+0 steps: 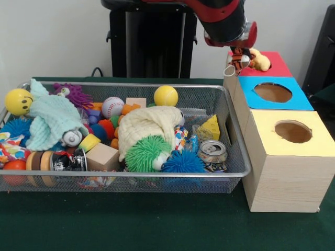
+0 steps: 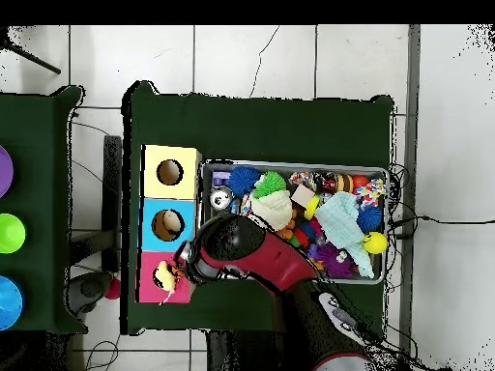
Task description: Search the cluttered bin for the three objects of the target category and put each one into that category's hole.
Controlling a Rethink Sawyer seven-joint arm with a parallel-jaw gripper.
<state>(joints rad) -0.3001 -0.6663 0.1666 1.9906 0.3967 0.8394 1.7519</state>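
Note:
The silver wire mesh bin (image 1: 131,85) stands on the green table, full of mixed toys; it also shows in the overhead view (image 2: 290,165). To its right stands the red-topped box (image 1: 277,68). My gripper (image 1: 238,51) hangs over that box's left end, mostly hidden under the red and black wrist. An orange striped plush tiger (image 1: 239,60) is held in it, with a white loop dangling off the box's edge. A yellow plush duck (image 1: 260,61) lies on the red top beside the tiger. The hole is hidden. From overhead the gripper (image 2: 182,266) is at the red top (image 2: 150,290), beside the duck (image 2: 166,277).
A blue-topped box (image 1: 293,99) and a yellow-topped box (image 1: 314,141) stand in line in front of the red one. The bin holds a green spiky ball (image 1: 144,154), a blue spiky ball (image 1: 182,162), a can (image 1: 212,151), yellow balls (image 1: 165,95), cloths (image 1: 52,117) and a wooden block (image 1: 102,157).

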